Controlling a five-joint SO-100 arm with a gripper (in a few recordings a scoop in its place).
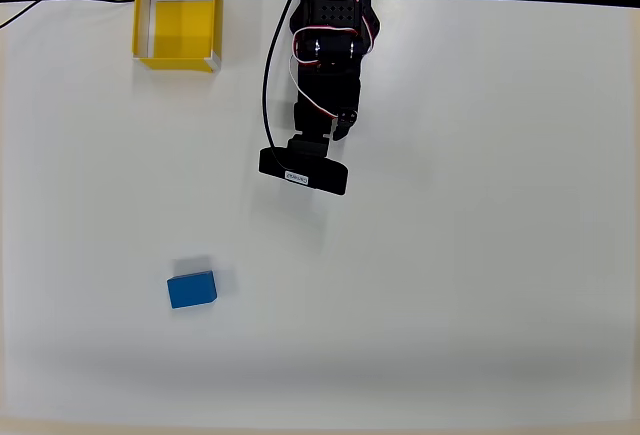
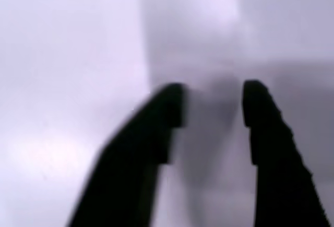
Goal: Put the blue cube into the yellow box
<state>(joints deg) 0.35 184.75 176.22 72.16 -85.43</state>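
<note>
Plain white table [image 1: 480,255], evenly lit

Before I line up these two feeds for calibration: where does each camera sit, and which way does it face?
Overhead view: fixed above, looking straight down on the white table, the blue cube, the yellow box and the black arm.
Wrist view: rides on the arm, looking along the gripper at the blurred white surface; both dark fingers show, apart, nothing between them.
Shared: the white table and the arm itself.
</note>
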